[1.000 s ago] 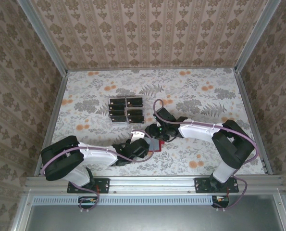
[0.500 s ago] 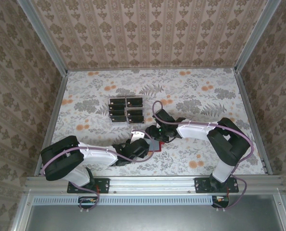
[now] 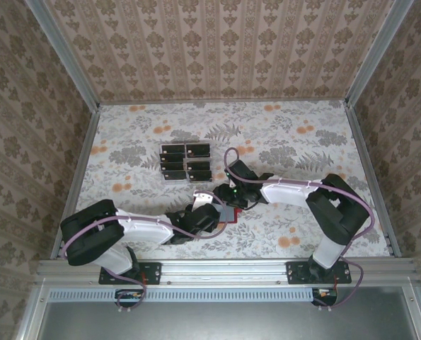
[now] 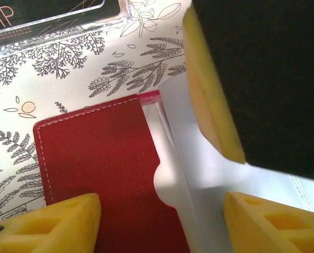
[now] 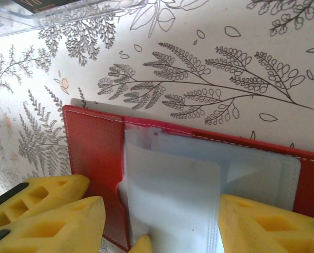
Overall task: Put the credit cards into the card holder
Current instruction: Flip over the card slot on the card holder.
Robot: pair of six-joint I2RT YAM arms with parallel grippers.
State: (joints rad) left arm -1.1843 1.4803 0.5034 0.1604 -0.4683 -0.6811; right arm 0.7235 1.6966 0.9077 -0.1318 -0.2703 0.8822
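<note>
Left fingers (image 4: 51, 224) and right fingers (image 5: 262, 224) apart over red card holder (image 4: 93, 158) on floral tabletop (image 3: 281, 134) between wallpapered walls (image 3: 217, 49).

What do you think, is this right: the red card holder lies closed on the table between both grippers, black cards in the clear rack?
The card holder lies open, not closed; the right wrist view shows its pale sleeves exposed. The rest holds.
</note>
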